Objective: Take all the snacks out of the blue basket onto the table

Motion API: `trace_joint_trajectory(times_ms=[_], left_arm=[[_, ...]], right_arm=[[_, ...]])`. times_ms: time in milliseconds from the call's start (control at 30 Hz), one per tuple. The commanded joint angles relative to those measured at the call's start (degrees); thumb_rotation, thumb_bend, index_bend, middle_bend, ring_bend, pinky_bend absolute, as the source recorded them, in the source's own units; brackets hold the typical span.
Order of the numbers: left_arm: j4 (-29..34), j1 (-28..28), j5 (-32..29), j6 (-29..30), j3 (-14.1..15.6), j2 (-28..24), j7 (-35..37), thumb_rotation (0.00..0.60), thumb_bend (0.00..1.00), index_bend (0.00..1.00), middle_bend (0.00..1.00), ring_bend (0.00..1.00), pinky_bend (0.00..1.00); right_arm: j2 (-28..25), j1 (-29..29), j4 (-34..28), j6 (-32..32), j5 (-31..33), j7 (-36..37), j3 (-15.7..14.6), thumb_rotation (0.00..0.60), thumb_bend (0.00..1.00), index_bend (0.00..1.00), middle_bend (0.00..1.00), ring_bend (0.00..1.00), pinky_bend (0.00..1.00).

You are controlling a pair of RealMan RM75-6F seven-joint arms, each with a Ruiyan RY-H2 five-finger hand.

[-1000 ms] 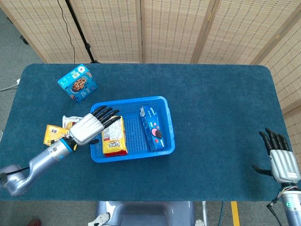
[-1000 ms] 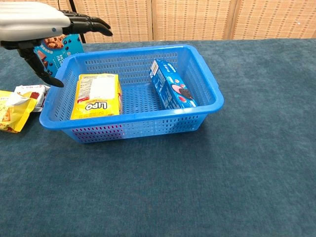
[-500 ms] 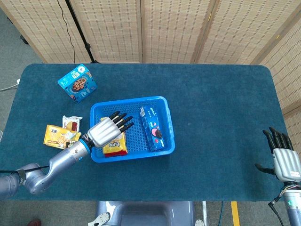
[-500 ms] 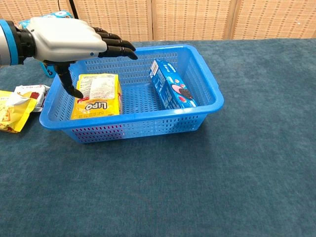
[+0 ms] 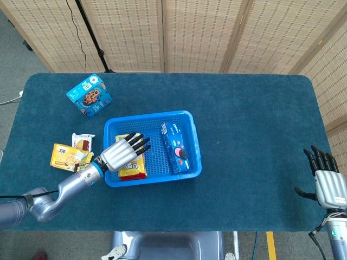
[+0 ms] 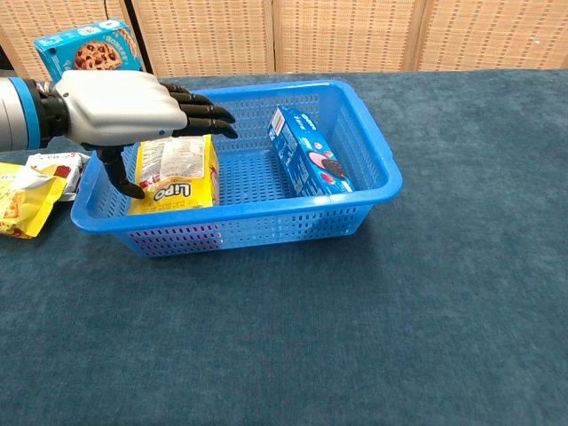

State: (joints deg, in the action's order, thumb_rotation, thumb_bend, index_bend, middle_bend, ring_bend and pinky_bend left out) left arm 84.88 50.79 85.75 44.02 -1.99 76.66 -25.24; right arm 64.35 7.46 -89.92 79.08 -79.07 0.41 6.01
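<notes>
left hand [image 6: 124, 111] open, fingers spread over yellow snack pack [image 6: 174, 172], left part of blue basket [image 6: 373, 191] | blue cookie box [image 6: 307, 163] in right part | cookie carton [image 6: 89, 51] far left | two packets [image 6: 31, 191] left of basket

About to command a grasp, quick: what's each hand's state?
Left hand: open, fingers spread over the yellow snack pack, holding nothing.
Right hand: open, holding nothing, at the table edge.

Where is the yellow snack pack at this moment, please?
The yellow snack pack lies flat in the left part of the blue basket, under the left robot hand. The blue cookie box is in the right part.
</notes>
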Motion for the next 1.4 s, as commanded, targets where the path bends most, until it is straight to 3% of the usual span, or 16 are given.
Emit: trace_joint_trajectory(times_ms=[33, 200, 300, 400, 467, 767, 1000, 1033, 1400], left_arm=[[-1.4, 0.4, 0.9, -0.4, 0.7, 1.0, 0.6, 0.600, 0.00, 0.00, 0.00, 0.00, 0.13], [-2.3, 0.9, 1.4, -0.6, 1.0, 1.7, 0.6, 0.600, 0.00, 0.00, 0.00, 0.00, 0.17], [-2.8, 1.0, 2.9, 0.4, 1.4, 2.3, 1.4, 0.600, 0.00, 0.00, 0.00, 0.00, 0.28], [-3.4, 1.2, 4.2, 1.1, 1.9, 2.5, 2.0, 0.600, 0.00, 0.24, 0.13, 0.16, 0.45], [-3.6, 1.3, 4.5, 0.9, 2.2, 2.5, 2.1, 0.600, 0.02, 0.43, 0.31, 0.31, 0.55], [-3.6, 1.0, 2.6, 0.4, 2.0, 3.1, 0.6, 0.600, 0.44, 0.75, 0.60, 0.56, 0.70], [-2.9, 0.2, 3.7, 5.0, 0.6, 2.4, 2.5, 0.600, 0.48, 0.77, 0.61, 0.57, 0.70], [-1.3, -0.3, 4.3, 9.3, -1.6, 0.9, 4.9, 0.600, 0.48, 0.77, 0.61, 0.57, 0.70], [5.1, -2.7, 6.1, 18.0, -5.0, -9.2, 12.6, 0.600, 0.47, 0.77, 0.61, 0.57, 0.70]], right_arm=[[0.0, 0.0, 0.0, -0.1, 0.2, -0.1, 0.1, 0.600, 0.00, 0.00, 0.00, 0.00, 0.00], [0.1, 0.2, -0.1, -0.5, 0.3, -0.2, 0.1, 0.600, 0.00, 0.00, 0.00, 0.00, 0.00], [0.1, 0.2, -0.1, -0.6, 0.5, 0.0, 0.1, 0.600, 0.00, 0.00, 0.00, 0.00, 0.00], [0.0, 0.2, -0.1, -0.8, 0.5, 0.3, 0.1, 0.600, 0.00, 0.00, 0.00, 0.00, 0.00], [0.0, 0.3, -0.2, -0.9, 0.5, 0.4, 0.1, 0.600, 0.00, 0.00, 0.00, 0.00, 0.00], [-0.2, 0.2, -0.3, -1.0, 0.4, 0.9, 0.1, 0.600, 0.00, 0.00, 0.00, 0.00, 0.00], [-0.2, 0.3, -0.3, -0.9, 0.1, 0.9, 0.0, 0.600, 0.00, 0.00, 0.00, 0.00, 0.00], [-0.2, 0.3, -0.3, -1.0, 0.0, 0.8, -0.1, 0.600, 0.00, 0.00, 0.00, 0.00, 0.00], [-0.1, 0.2, -0.7, -0.7, -0.7, 0.5, -0.5, 0.600, 0.00, 0.00, 0.00, 0.00, 0.00]])
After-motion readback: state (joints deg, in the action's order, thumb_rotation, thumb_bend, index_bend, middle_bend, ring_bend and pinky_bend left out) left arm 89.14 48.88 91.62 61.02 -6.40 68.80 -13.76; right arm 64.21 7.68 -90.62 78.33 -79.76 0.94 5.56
